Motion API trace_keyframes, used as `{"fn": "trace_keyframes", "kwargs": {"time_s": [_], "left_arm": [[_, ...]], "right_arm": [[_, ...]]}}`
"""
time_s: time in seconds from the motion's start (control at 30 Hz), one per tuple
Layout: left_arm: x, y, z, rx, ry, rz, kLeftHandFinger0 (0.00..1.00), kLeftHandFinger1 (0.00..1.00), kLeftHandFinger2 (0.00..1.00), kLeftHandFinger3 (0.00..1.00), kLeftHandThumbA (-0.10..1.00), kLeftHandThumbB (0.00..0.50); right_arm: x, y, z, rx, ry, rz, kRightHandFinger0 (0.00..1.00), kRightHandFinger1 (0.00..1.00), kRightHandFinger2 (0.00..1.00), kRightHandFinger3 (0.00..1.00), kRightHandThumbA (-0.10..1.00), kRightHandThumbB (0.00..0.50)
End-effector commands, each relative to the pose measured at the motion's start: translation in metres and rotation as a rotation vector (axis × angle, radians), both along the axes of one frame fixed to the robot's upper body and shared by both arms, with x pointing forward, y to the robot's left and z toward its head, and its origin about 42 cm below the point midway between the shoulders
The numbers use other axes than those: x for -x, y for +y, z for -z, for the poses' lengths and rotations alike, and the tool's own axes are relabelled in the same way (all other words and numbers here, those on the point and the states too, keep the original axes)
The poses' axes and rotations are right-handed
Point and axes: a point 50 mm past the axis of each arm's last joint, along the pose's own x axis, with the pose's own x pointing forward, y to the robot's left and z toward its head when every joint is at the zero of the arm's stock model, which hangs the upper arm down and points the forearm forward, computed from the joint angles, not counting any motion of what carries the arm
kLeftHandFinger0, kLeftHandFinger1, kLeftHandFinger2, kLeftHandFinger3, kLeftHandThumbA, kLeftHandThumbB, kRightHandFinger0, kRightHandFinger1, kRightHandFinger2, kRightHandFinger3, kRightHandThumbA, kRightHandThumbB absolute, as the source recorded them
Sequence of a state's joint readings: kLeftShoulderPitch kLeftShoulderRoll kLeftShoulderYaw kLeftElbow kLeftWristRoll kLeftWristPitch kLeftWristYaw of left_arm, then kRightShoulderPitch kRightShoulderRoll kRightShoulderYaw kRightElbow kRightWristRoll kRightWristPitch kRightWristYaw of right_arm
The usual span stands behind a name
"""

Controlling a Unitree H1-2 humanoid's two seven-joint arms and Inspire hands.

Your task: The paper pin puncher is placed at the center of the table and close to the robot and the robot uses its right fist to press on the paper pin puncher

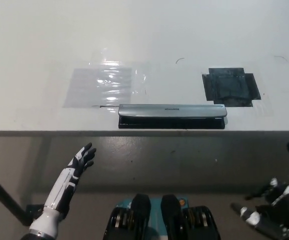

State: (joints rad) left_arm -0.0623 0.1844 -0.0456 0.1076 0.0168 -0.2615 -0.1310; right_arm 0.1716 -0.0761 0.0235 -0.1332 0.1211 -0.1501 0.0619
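Long silver puncher (172,116) near table (34,40) edge, both robot hands splayed below: black right (272,212), white left (81,162)

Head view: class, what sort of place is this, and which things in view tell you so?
Probably a robot test bench in a lab or workshop: a plain white table with patches of clear tape and black tape stuck on it, one paper pin puncher at its near edge, bare floor below.

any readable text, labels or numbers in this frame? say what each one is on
One print only: a short line of small dark lettering on the silver top bar of the paper pin puncher, near its middle. It is too small and blurred to read.
No text shows on the clear plastic sheet, the black tape patch, the table or either hand.
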Motion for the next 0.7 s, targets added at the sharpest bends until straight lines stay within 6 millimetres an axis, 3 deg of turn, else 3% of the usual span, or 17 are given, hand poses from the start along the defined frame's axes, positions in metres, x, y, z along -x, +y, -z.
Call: {"fn": "trace_keyframes", "kwargs": {"time_s": [0.0, 0.23, 0.67], "left_arm": [[0.000, 0.005, -0.012, -0.010, -0.065, 0.015, 1.00, 1.00, 1.00, 1.00, 1.00, 0.328], [-0.003, 0.005, -0.012, -0.003, -0.071, 0.014, 1.00, 1.00, 1.00, 1.00, 1.00, 0.307], [-0.003, 0.006, -0.010, -0.004, -0.066, 0.019, 1.00, 1.00, 1.00, 1.00, 1.00, 0.286]], "right_arm": [[-0.002, 0.011, 0.010, 0.030, -0.012, -0.115, 1.00, 1.00, 1.00, 1.00, 1.00, 0.271], [-0.016, 0.020, 0.013, -0.002, -0.037, -0.089, 1.00, 1.00, 1.00, 1.00, 1.00, 0.346], [-0.020, 0.020, 0.019, -0.014, -0.040, -0.101, 1.00, 1.00, 1.00, 1.00, 1.00, 0.335]]}}
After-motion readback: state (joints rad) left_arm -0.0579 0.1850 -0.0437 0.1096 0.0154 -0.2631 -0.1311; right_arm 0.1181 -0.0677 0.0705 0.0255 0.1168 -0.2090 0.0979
